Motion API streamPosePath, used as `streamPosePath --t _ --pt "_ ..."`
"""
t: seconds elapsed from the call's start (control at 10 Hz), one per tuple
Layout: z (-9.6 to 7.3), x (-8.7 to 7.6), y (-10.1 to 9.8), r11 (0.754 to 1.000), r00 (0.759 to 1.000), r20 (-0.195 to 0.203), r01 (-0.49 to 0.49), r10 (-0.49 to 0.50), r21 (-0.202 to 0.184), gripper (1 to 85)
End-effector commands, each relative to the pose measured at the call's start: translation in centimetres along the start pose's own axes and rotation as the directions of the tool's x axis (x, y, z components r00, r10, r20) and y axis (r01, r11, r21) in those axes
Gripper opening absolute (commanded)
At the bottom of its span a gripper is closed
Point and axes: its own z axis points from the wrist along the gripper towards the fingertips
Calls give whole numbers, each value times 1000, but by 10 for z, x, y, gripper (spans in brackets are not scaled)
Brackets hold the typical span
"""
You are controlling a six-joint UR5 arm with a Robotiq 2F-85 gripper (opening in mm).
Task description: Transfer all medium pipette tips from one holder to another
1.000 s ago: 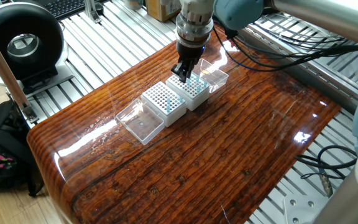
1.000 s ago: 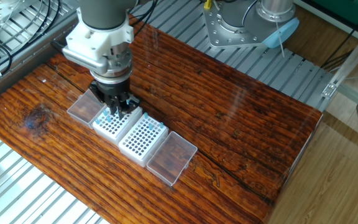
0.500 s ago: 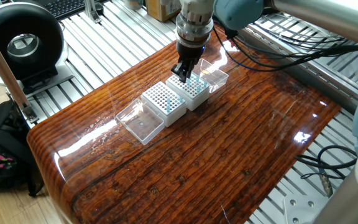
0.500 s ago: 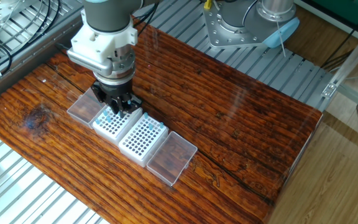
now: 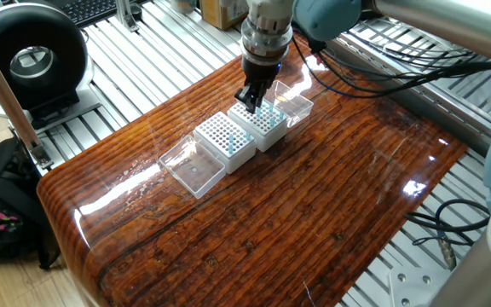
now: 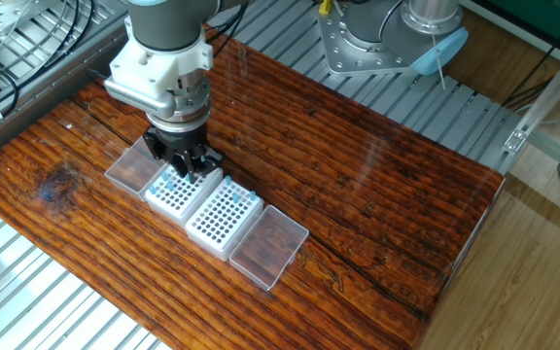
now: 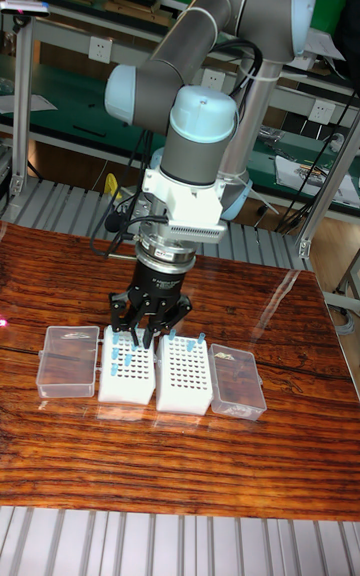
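The gripper (image 7: 147, 334) hung over one rack (image 7: 127, 372); the tall view showed its fingers spread, gripping nothing visible.

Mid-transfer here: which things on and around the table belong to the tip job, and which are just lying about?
Job:
- medium pipette tips, light blue, in both racks
- rack under the pincer
- neighbouring rack
- pincer, low over the first rack

Lying about:
- two clear lids flanking the racks
- black round device off the table
- black bag on the floor
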Motion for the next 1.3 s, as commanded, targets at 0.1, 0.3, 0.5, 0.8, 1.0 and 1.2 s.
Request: streamPosePath --t 0.1,0.3,0.5,0.8,1.0,1.2 --pt "-8 1 3 1000 1000 -9 -5 5 -23 237" --pt "-13 2 3 1000 1000 -16 -3 3 -21 237" --pt "-8 2 0 1000 1000 -18 -5 5 -7 237" --pt "-5 2 0 1000 1000 -18 -4 4 -7 237" --pt "1 2 -1 1000 1000 -16 -5 5 0 237" --pt "-1 3 -2 1000 1000 -19 -2 2 -1 237"
